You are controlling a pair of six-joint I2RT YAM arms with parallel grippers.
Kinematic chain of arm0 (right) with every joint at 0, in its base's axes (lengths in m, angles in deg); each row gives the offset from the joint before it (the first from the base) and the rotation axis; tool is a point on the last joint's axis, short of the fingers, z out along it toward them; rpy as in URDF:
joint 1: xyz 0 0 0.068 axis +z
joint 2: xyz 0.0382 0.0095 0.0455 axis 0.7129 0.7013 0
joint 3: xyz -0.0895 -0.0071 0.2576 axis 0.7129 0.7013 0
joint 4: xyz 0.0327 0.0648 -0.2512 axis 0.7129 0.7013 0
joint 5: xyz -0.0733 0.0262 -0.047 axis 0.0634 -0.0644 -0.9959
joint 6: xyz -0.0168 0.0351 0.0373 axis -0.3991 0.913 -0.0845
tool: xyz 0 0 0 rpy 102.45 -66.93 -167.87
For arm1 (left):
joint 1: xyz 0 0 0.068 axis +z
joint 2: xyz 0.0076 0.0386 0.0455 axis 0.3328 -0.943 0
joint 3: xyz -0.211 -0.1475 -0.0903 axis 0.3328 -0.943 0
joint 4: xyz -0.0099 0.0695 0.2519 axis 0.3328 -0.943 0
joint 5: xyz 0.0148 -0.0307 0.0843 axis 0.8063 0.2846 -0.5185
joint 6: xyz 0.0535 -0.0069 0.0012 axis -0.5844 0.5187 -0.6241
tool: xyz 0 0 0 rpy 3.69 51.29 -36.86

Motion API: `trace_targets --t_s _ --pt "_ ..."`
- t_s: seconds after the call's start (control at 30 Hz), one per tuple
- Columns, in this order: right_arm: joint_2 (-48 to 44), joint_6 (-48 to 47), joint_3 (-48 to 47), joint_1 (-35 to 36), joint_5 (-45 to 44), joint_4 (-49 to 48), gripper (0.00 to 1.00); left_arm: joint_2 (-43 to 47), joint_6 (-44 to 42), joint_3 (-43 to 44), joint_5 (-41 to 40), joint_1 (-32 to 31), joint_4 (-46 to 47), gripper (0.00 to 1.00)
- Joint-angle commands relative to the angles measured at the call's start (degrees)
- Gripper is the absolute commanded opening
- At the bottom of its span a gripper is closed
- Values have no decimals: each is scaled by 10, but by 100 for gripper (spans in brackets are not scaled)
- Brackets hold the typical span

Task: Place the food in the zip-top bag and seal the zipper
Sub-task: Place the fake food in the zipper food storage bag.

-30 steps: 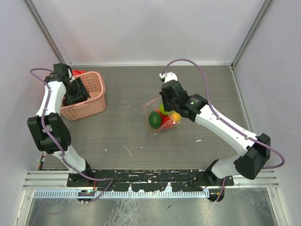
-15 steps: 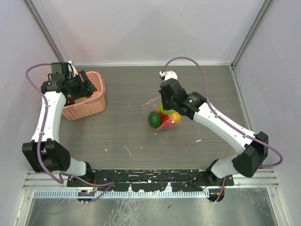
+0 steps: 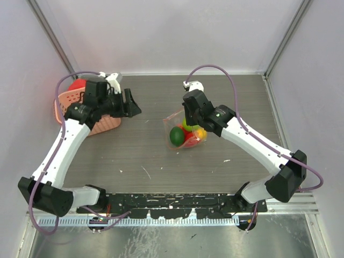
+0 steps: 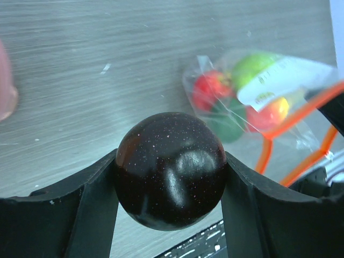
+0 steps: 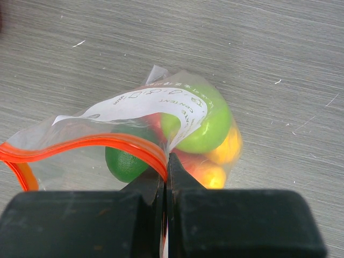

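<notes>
left jaws: clamped on dark purple-brown toy fruit (image 4: 170, 166) | right jaws: pinching zipper (image 5: 97, 143) of zip-top bag (image 5: 134, 106) | bagged food (image 5: 203, 133) on desk (image 5: 279, 48)

White arm links (image 3: 58, 151), black joints (image 3: 45, 196), purple cables (image 3: 209, 66), black claw fingers (image 4: 54, 215)

The table (image 3: 150, 156) is a grey, wood-grained board with a few white flecks (image 3: 144, 172) and scratches. The clear zip-top bag (image 3: 185, 131) rests on it near the middle, holding the food (image 3: 176, 136) in green, red, yellow and orange. Well to the left of the bag, toward the far corner, sits a pink lattice basket (image 3: 62, 102), seemingly tilted. The flecks lie mostly on the near side of the bag.
</notes>
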Motion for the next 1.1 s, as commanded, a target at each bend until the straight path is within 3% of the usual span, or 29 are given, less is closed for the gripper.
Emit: trace_targets --t_s 0.0,0.27,0.63,1.07 --pt "-14 13 -19 -3 -6 -15 0 50 -7 -28 3 -62 64 38" --pt "-20 16 -12 -3 -6 -18 0 104 -37 -93 -48 -190 139 38" --pt "-25 18 -9 -3 -1 -18 0 97 -121 -147 -112 -370 285 39" --pt "-34 20 -8 -3 11 -21 0 35 -193 -194 -112 -392 426 42"
